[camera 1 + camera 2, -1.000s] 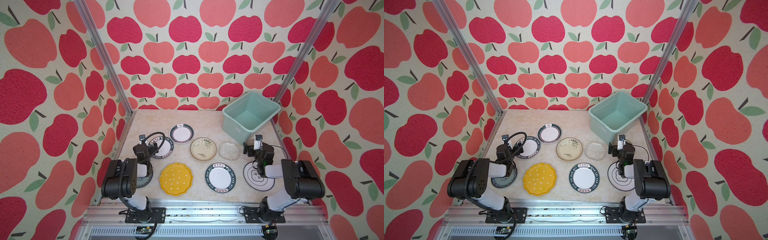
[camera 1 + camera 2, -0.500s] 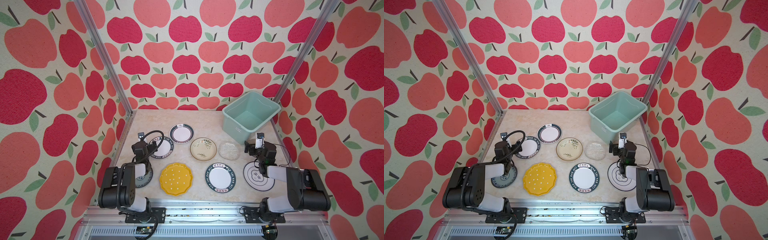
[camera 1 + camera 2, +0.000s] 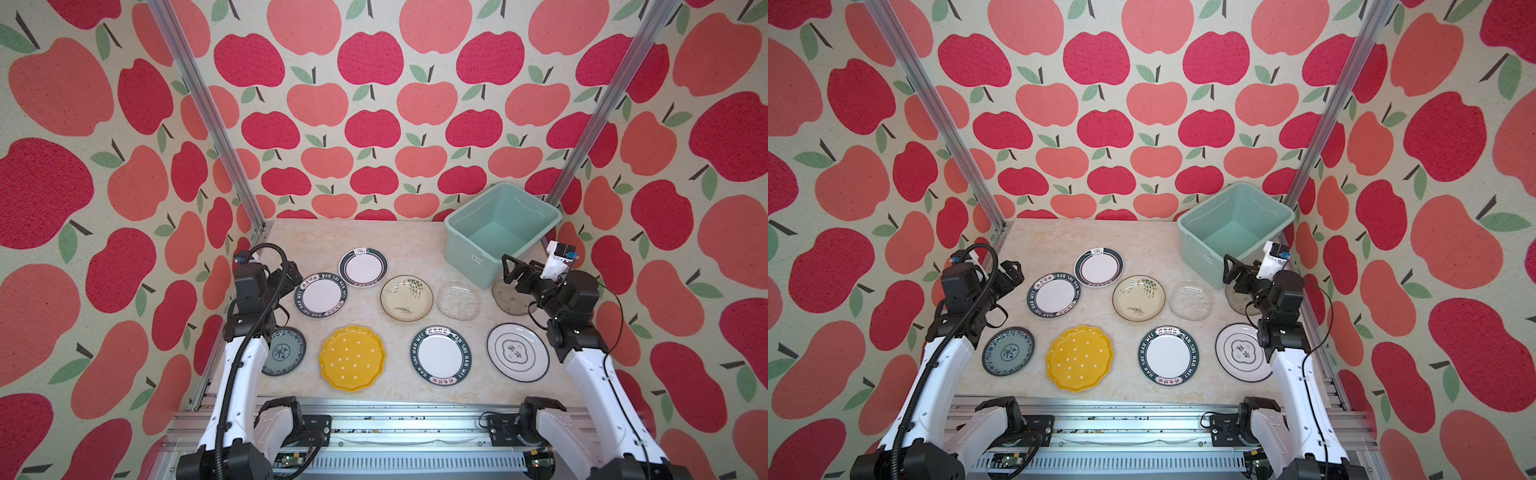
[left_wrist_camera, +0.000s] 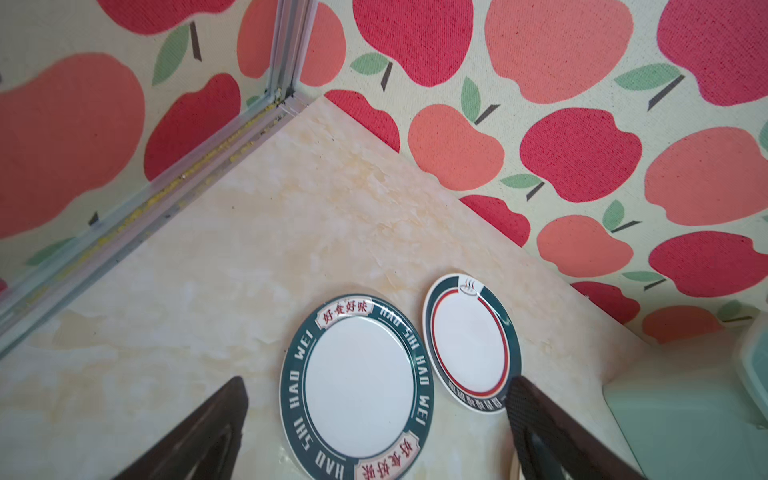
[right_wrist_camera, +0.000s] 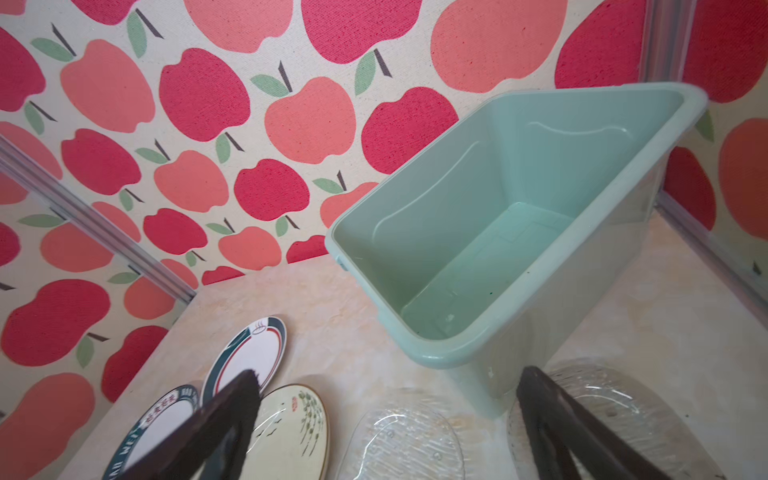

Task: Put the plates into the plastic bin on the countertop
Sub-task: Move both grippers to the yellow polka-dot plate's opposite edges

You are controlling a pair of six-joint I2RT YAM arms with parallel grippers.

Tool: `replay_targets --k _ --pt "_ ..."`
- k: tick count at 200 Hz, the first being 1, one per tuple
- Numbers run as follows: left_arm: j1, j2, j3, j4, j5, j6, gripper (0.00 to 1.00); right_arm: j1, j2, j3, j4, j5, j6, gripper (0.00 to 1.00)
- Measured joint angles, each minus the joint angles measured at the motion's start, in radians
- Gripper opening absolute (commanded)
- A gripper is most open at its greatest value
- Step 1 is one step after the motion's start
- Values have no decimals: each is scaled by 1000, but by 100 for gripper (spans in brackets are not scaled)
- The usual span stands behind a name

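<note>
Several plates lie flat on the countertop point(image 3: 332, 237): a yellow dotted one point(image 3: 352, 358), two with lettered rims point(image 3: 320, 295) point(image 3: 441, 354), a cream one point(image 3: 406, 298), a clear glass one point(image 3: 458, 301), a grey glass one point(image 3: 509, 297) and a blue-patterned one point(image 3: 286, 351). The mint-green plastic bin point(image 3: 465, 253) stands empty at the back right. My left gripper point(image 3: 286, 272) point(image 4: 376, 380) hovers open beside the left lettered plate point(image 4: 357, 386). My right gripper point(image 3: 510, 272) point(image 5: 388, 372) hangs open over the grey glass plate, just in front of the bin point(image 5: 436, 357).
A dark-rimmed white plate point(image 3: 363, 267) lies behind the lettered one, and a white plate with a ring mark point(image 3: 517, 352) lies front right. Apple-patterned walls with aluminium posts point(image 3: 208, 116) close in three sides. A metal rail point(image 3: 395, 415) runs along the front.
Both arms have unfolded upward from a low folded pose, and each gripper has shifted slightly toward the back wall. The jaws stay open. No plate has moved.
</note>
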Motion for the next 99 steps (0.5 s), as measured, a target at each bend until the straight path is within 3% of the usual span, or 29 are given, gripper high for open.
replay_targets --k 49,76,99 --pt "-88 -35 146 -303 82 -84 100 57 64 144 -203 -145 87 99" --pt "-167 -2 208 -431 116 -137 99 198 157 262 -327 -152 88 97" --pt "-230 72 221 -546 146 -198 98 378 243 367 -443 -112 87 97"
